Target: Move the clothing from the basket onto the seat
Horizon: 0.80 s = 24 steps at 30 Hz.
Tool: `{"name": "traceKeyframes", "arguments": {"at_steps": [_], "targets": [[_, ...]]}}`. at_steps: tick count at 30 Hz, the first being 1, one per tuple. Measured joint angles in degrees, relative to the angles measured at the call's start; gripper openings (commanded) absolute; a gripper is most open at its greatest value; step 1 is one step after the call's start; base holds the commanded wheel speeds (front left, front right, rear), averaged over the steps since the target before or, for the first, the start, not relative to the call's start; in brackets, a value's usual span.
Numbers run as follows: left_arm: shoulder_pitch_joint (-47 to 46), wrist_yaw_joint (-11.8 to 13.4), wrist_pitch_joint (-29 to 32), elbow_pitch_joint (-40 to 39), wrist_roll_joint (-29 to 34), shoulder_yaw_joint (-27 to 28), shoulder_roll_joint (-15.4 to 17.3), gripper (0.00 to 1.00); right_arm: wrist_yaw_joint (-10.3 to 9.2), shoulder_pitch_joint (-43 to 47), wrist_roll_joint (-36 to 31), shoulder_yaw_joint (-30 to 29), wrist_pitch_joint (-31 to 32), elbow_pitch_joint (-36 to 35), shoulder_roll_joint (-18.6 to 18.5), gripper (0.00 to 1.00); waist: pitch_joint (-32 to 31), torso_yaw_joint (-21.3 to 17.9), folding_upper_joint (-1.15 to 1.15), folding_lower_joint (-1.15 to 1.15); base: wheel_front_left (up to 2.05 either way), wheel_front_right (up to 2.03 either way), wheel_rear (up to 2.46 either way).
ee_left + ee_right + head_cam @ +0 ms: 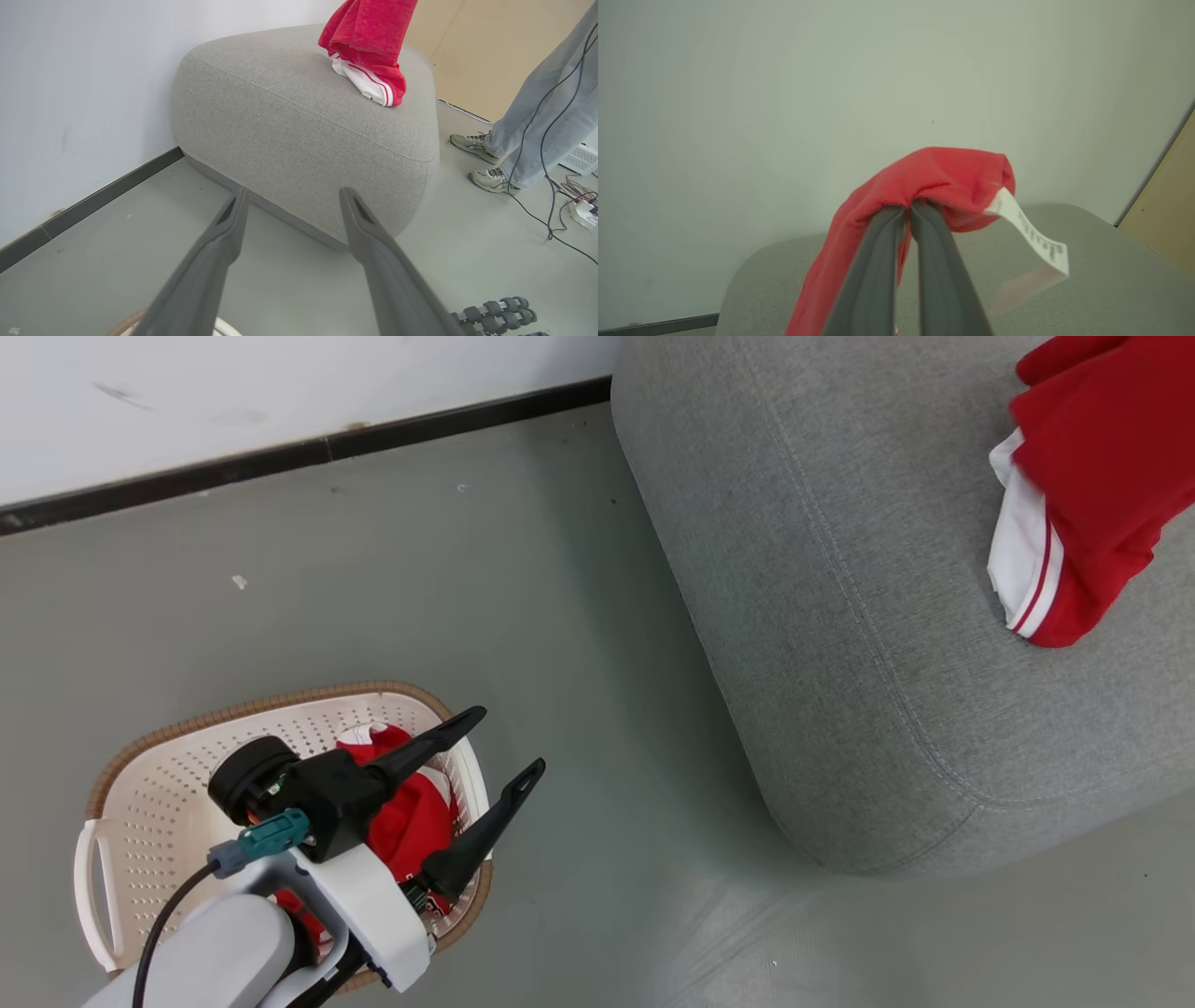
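Note:
My left gripper (509,742) hangs open over the cream basket (154,775) at the lower left, its fingers (219,242) spread with nothing between them. A red garment (415,817) lies bunched in the basket under that gripper. A second red garment (1102,495) with white striped trim hangs down onto the grey seat (840,616) at the upper right, its lower end touching the cushion (299,116). My right gripper (909,210) is shut on this garment (934,179), held above the seat (1111,280); a white label (1029,228) dangles from the cloth.
A white wall with a dark skirting strip (308,453) runs behind the basket and seat. A person's legs and shoes (490,179) stand to the seat's far side, among cables and a power strip (581,212). Grey floor (579,663) lies between basket and seat.

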Motion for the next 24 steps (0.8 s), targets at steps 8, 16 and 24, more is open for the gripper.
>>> {"name": "traceKeyframes", "arguments": {"at_steps": [8,16,24], "targets": [[-0.02,0.01,0.51,-2.32,0.00,1.13,1.52,1.00,-0.01,3.50,-1.54,4.94,1.32,4.52,3.52,0.00,2.97,0.22,0.00,0.00,0.00,0.00,0.00],[-0.09,0.01,1.52,-3.49,0.01,1.55,3.35,1.00,0.00,7.81,-3.38,9.88,5.32,11.43,7.36,0.00,5.34,-0.46,0.00,0.00,0.00,0.00,0.00],[-0.13,0.01,1.44,-3.71,0.02,2.18,4.24,1.00,0.00,7.84,-2.87,12.61,9.96,15.50,8.67,1.00,5.49,-1.68,0.00,0.00,0.00,0.00,0.00]]}}
